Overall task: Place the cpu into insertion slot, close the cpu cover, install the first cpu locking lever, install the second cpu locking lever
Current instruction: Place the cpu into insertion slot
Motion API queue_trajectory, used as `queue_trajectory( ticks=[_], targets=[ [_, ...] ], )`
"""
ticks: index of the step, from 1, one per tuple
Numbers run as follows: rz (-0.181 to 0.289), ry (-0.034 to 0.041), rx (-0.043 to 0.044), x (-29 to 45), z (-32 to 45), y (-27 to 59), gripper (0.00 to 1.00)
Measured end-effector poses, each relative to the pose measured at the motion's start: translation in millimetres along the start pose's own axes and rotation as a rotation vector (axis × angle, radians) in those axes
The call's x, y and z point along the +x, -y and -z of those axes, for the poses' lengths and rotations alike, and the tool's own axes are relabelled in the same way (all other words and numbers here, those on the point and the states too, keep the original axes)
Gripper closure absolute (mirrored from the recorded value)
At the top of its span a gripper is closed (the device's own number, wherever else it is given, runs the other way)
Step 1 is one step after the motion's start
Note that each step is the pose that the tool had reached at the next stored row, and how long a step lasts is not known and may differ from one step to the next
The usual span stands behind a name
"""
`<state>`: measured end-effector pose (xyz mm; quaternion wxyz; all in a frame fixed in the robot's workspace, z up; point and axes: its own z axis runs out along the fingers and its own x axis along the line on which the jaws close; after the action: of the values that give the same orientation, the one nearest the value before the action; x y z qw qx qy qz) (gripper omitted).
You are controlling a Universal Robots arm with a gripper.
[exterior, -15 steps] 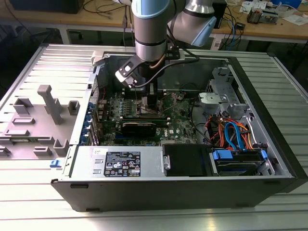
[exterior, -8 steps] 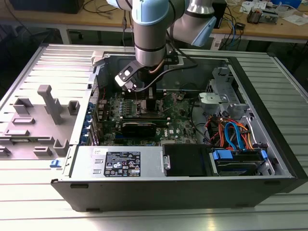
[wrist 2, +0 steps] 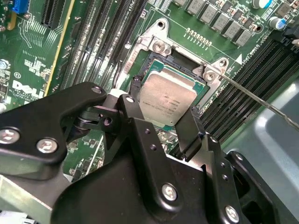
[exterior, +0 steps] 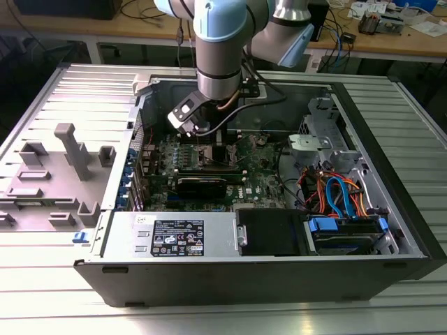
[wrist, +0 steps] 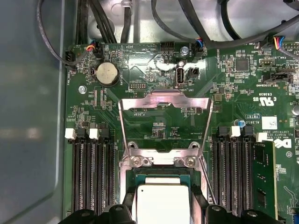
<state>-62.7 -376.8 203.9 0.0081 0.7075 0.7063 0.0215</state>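
Observation:
The cpu [wrist 2: 169, 99], a flat square chip with a dull silver top, lies in the insertion slot [wrist 2: 185, 59] on the green board. My gripper [wrist 2: 163, 105] is over it, with one black finger [wrist 2: 134, 88] at one edge and the other against the opposite edge. In the first wrist view the cpu [wrist: 161, 203] sits between the same two fingers. The cpu cover [wrist: 163, 100], a thin silvery frame, is swung up and open beyond the slot [wrist: 161, 161]. A thin wire locking lever [wrist 2: 261, 100] stands raised beside the socket. In the exterior view my gripper [exterior: 209, 139] reaches down into the open computer case.
Long black memory slots [wrist: 91, 172] flank the socket on both sides. A coin battery [wrist: 106, 73] and black cables [wrist: 107, 23] lie beyond the cover. In the case are a power supply [exterior: 174, 234] and coloured drive cables [exterior: 335, 195]. Grey fixtures [exterior: 70, 150] stand at the exterior view's left.

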Motion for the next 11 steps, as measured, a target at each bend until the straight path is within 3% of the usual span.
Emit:
queue_trajectory(
  ticks=[11],
  targets=[
    [-0.001, -0.0001, 0.0023, 0.0, -3.4, -0.1, 0.46]
  ],
)
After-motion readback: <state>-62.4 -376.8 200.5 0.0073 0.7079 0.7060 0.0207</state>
